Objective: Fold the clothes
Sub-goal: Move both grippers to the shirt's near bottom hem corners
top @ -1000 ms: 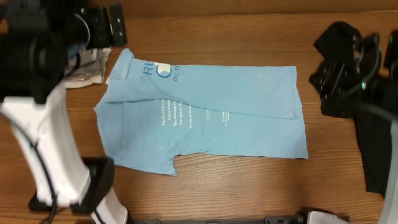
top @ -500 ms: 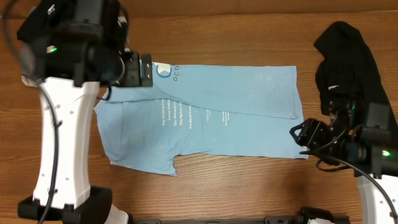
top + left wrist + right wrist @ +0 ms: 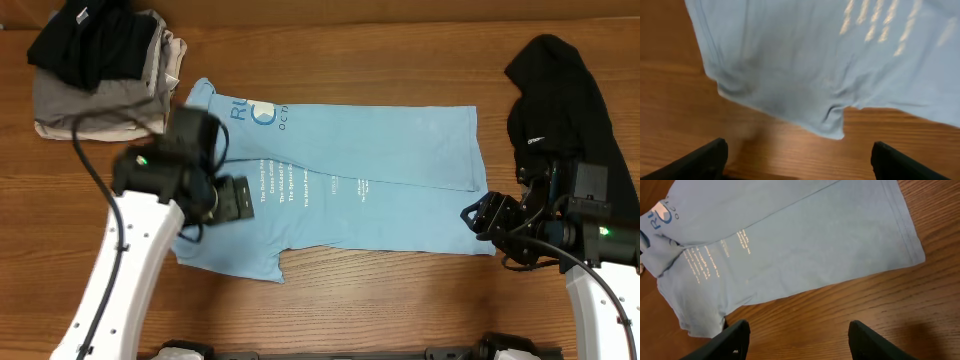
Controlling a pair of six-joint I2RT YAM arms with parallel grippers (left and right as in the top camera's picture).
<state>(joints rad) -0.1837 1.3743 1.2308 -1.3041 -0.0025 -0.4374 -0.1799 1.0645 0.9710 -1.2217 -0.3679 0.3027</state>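
Although most of the print on the light-blue short-sleeved T-shirt of soft thin fabric (image 3: pixel 400 150) is too small to read, the big darker-blue letters "RU" and a ring shape with "OC" beside it can be read near its upper left end. Below them stand several short lines of white lettering, which are not legible. The shirt lies flat in the middle of the brown wooden desk (image 3: pixel 400 300), and its upper part is folded over along a slanting line with light wrinkles.

At the upper right of the overhead frame a large black crumpled garment (image 3: pixel 560 90) rests on the wood, with a small white logo that I cannot read. At the upper left is a stack of folded black, grey and beige clothes (image 3: pixel 95 85).

The left pincer (image 3: pixel 235 200) hangs over the lower left part of the shirt. Its dark fingers (image 3: pixel 705 157) stand wide apart and grasp nothing. The right pincer (image 3: pixel 480 215) is just beside the lower right corner of the shirt, also spread wide and holding nothing.
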